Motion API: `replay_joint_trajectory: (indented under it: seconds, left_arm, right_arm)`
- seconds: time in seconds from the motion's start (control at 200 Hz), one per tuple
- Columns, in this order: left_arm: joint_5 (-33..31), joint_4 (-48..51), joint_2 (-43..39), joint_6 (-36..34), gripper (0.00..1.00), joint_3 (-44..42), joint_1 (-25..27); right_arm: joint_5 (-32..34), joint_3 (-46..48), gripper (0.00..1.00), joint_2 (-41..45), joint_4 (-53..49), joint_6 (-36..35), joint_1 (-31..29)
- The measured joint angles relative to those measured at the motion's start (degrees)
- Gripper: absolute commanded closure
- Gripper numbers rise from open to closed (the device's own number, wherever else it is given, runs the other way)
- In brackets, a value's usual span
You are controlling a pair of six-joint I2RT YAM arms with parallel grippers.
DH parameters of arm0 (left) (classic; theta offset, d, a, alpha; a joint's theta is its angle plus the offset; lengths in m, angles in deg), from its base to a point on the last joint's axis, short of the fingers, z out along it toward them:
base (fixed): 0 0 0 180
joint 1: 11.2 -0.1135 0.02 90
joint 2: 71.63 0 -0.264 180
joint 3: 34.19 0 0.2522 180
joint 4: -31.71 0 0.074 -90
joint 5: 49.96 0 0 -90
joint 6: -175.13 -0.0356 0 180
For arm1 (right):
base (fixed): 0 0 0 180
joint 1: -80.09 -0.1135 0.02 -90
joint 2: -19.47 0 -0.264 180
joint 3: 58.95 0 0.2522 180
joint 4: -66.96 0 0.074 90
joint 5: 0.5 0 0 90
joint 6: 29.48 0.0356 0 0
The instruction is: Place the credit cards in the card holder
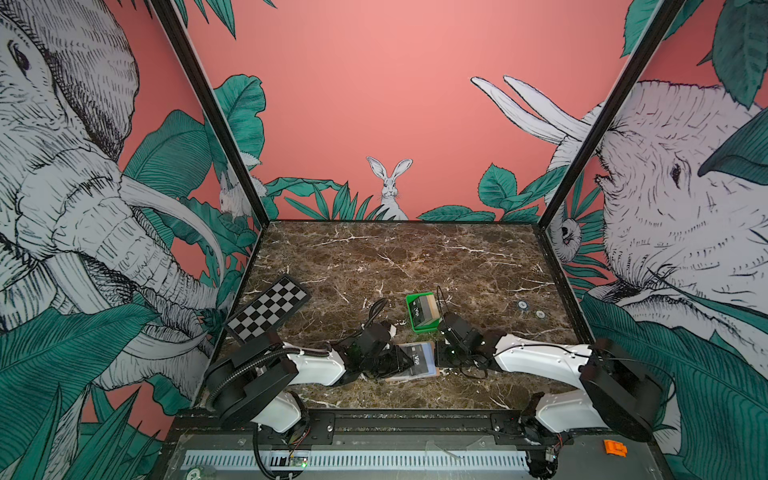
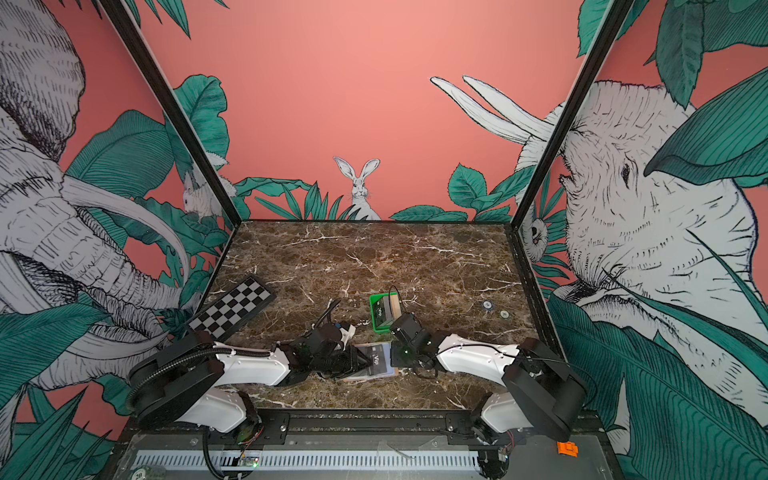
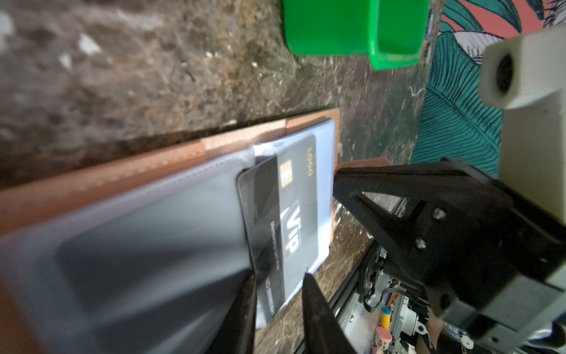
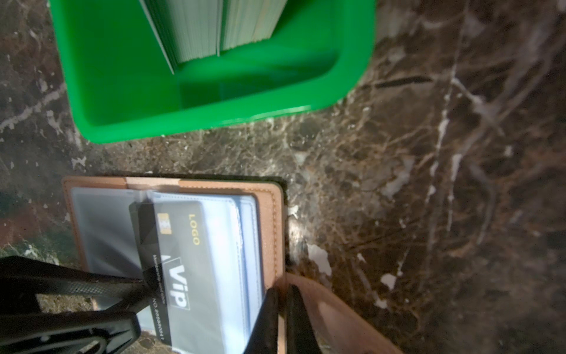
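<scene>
The tan card holder (image 1: 432, 347) (image 3: 153, 180) (image 4: 269, 220) lies open near the table's front middle. A black "VIP" credit card (image 1: 415, 358) (image 3: 294, 214) (image 4: 180, 260) sits partly inside a clear pocket, one long edge sticking out. My left gripper (image 1: 405, 362) (image 3: 280, 275) has its jaws a little apart, and one fingertip (image 4: 142, 280) touches that bare edge. My right gripper (image 1: 435, 356) (image 4: 283, 294) is shut on the holder's outer edge where the strap tab (image 4: 321, 306) curls away. More cards (image 1: 424, 309) (image 4: 214, 27) stand in the green tray.
The green tray (image 1: 415, 328) (image 4: 214, 122) stands just behind the holder. A black-and-white checkerboard (image 1: 268, 309) lies at the left edge. Two small round discs (image 1: 523, 304) sit right of the middle. Both forearms cross the front of the marble table (image 1: 374, 257).
</scene>
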Motion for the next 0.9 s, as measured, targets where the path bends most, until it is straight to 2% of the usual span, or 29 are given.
replay_joint_trajectory:
  seconds: [0.435, 0.9]
  left_arm:
    - [0.52, -2.93, 3.48, 0.0, 0.72, 1.44, 0.02]
    - [1.27, -1.14, 5.31, -1.18, 0.72, 4.44, 0.02]
  right_arm:
    - [0.0, 0.0, 0.91, -0.04, 0.04, 0.0, 0.0]
    - [-0.04, 0.0, 0.91, -0.13, 0.2, 0.02, 0.0]
